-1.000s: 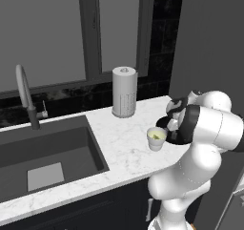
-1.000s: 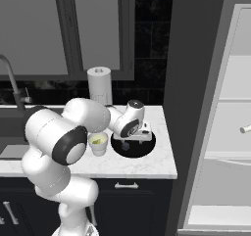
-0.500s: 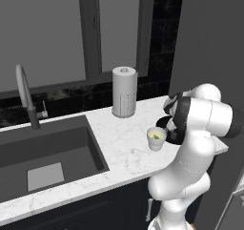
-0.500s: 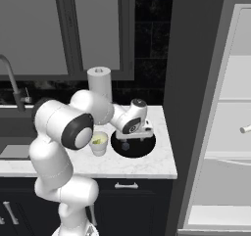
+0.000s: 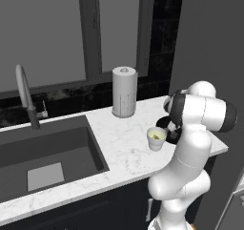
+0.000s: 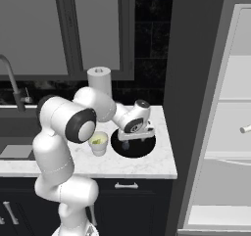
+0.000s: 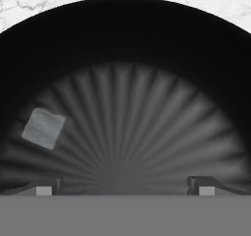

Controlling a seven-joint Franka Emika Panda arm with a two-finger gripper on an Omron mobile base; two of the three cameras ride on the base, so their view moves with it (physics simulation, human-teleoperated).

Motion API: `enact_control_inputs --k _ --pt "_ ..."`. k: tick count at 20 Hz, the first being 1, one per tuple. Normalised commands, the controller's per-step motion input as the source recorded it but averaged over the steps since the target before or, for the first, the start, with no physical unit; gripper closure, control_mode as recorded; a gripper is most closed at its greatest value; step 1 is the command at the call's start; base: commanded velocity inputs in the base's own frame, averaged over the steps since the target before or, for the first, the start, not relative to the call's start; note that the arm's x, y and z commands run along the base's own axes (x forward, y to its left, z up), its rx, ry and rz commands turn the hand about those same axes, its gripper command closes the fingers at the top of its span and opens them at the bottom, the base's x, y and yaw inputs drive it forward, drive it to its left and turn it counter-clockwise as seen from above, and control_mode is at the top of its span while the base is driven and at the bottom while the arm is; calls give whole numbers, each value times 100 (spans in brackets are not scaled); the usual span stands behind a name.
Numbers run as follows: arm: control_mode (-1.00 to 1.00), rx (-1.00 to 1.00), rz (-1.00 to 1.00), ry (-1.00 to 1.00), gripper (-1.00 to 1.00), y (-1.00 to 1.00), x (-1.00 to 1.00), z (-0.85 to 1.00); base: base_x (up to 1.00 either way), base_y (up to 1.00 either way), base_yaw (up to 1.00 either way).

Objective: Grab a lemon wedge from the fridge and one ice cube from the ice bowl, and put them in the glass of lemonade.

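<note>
The ice bowl [image 6: 143, 152] is a wide black dish on the marble counter, right of the glass of lemonade [image 6: 98, 143]. My gripper [image 6: 133, 140] points down into the bowl. In the hand view the gripper [image 7: 125, 186] is open, its fingertips [image 7: 46, 187] wide apart with nothing between them. One grey ice cube [image 7: 43, 128] lies on the ribbed bowl floor, up and left of the left fingertip. The lemon wedge [image 6: 245, 129] rests in the glass of lemonade. The glass [image 5: 156, 137] stands just left of my arm, and part of the bowl [image 5: 162, 122] shows behind it.
A tall perforated grey-white cylinder [image 5: 124, 91] stands at the back of the counter. The dark sink basin [image 5: 43, 152] and its curved faucet [image 5: 24, 90] lie to the left. The counter's front edge [image 6: 98, 174] runs just below the glass and bowl.
The arm's elbow has swung up and back, and the hand has tipped down closer over the bowl. The glass and bowl have stayed put.
</note>
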Motion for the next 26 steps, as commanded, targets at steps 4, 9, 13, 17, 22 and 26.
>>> enact_control_inputs --k 4,9,13,17,22,26 --pt "-100 0 5 -2 -100 0 -31 7 0 0 0" --pt "-100 0 1 -6 -100 13 -13 21 0 0 0" --pt "-100 0 0 -7 -100 24 -6 27 0 0 0" --pt "-100 0 0 -1 -100 7 -43 6 0 0 0" --pt "-100 0 0 0 -100 2 -12 -12 0 0 0" --pt "-100 0 0 0 -100 12 29 -1 0 0 0"
